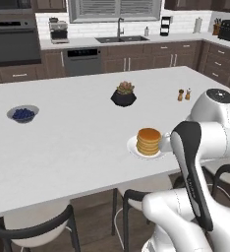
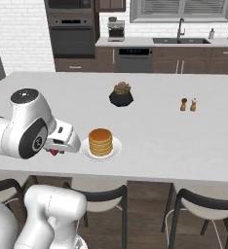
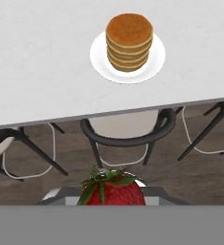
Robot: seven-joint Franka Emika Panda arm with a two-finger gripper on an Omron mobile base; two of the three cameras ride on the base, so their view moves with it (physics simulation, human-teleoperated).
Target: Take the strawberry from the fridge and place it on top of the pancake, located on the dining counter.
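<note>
My gripper (image 2: 54,151) hangs just off the near edge of the white dining counter (image 2: 155,136), to the left of the pancake (image 2: 101,141). It is shut on the strawberry (image 3: 111,191), red with green leaves, at the bottom of the hand view. A sliver of red, the strawberry (image 2: 53,152), peeks out under the hand. The pancake (image 3: 129,40) is a golden-brown stack on a small white plate near the counter's front edge (image 3: 37,72), ahead of the hand. It also stands beside my arm as the pancake (image 1: 149,141). The fridge is out of view.
A bowl of blueberries (image 1: 23,114) sits at the counter's left, a potted succulent (image 1: 124,94) in the middle, and two shakers (image 1: 184,94) to the right. Dark-framed stools (image 3: 128,134) stand under the counter's near edge, below the hand. Kitchen cabinets and a sink line the far wall.
</note>
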